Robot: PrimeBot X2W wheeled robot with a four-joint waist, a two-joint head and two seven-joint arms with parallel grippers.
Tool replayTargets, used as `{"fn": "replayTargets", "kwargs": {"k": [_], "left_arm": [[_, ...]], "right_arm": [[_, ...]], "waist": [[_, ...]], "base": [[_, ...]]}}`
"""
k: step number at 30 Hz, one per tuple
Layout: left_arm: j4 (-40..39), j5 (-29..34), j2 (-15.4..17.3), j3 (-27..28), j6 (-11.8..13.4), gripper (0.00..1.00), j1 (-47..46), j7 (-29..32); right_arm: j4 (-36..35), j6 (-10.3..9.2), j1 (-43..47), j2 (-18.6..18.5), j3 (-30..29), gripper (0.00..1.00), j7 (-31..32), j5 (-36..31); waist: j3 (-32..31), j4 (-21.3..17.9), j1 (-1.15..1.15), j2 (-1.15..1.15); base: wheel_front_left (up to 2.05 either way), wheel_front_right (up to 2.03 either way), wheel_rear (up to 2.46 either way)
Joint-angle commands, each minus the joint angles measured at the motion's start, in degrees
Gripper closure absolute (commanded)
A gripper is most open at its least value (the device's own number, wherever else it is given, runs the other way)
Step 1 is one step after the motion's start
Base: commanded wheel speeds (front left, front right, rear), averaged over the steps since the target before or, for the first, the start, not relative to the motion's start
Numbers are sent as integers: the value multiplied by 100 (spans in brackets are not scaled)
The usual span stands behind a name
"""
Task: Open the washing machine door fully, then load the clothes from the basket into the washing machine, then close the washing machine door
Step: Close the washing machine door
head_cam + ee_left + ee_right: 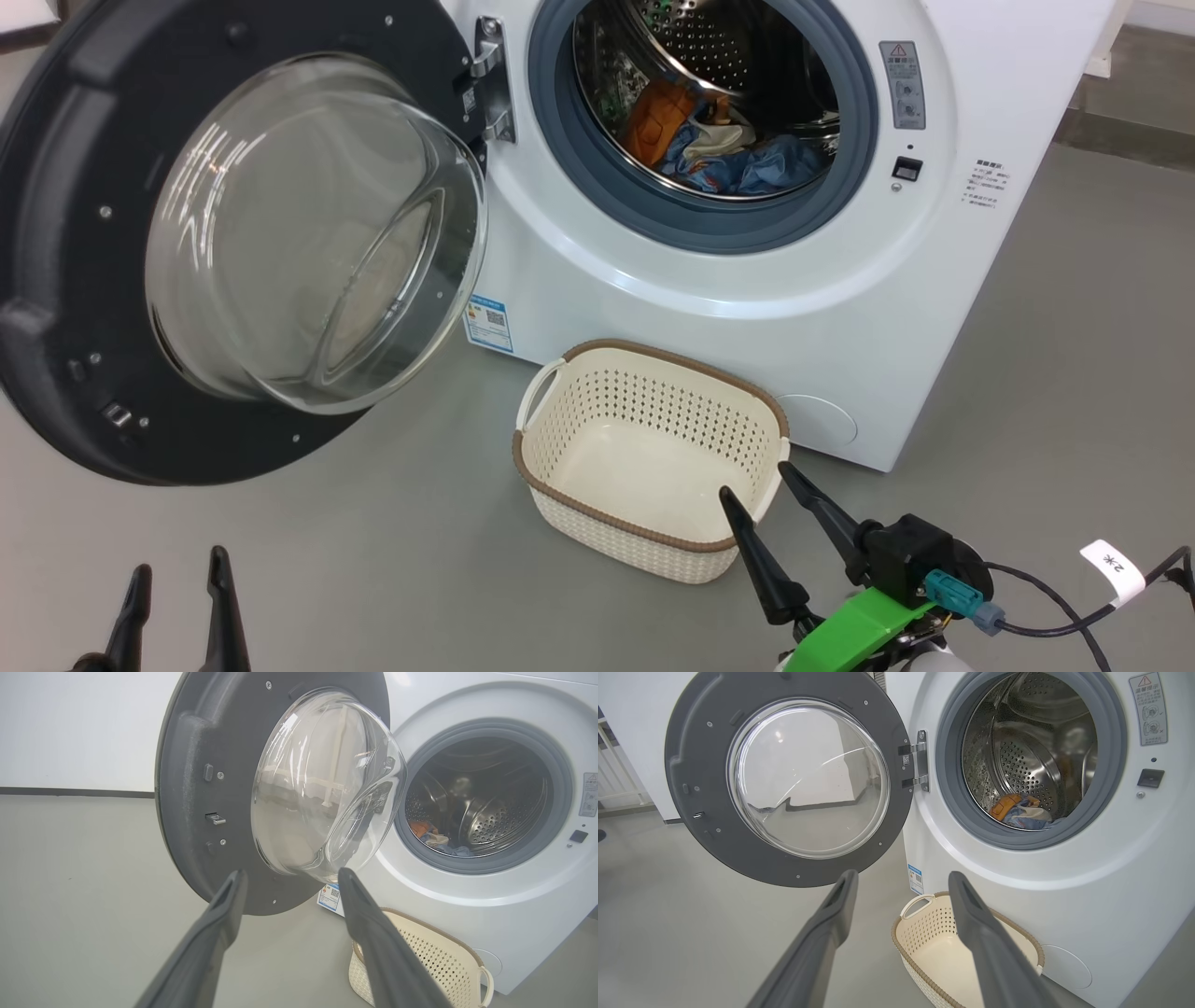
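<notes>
The white washing machine (747, 308) stands ahead with its door (84, 280) swung wide open to the left, glass bowl facing me. The clothes (719, 149), orange, cream and blue, lie inside the steel drum. On the floor before the machine sits the cream basket (644, 373) with nothing in it. My right gripper (752, 478) hovers open just over the basket's near right corner. Low at the left, my left gripper (179, 560) is open above bare floor. The door (205, 788) also faces the left wrist view, and the basket (924, 938) lies under my right fingers.
Grey floor (327, 560) spreads in front of and left of the machine. A cable with a white tag (1111, 569) trails from my right wrist. A white wall (70, 728) with a dark skirting runs behind the door.
</notes>
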Motion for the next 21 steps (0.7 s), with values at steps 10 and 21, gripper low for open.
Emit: {"fn": "replayTargets", "kwargs": {"k": [10, 21], "left_arm": [[-168, 75, 31, 207, 8, 0, -140, -30], [-202, 63, 17, 302, 5, 0, -109, -30]], "right_arm": [[-103, 16, -152, 17, 124, 0, -28, 37], [-68, 16, -210, 17, 210, 0, -28, 42]], "waist": [[-24, -17, 0, 0], [-3, -2, 0, 0]], "base": [[0, 0, 0], [0, 0, 0]]}}
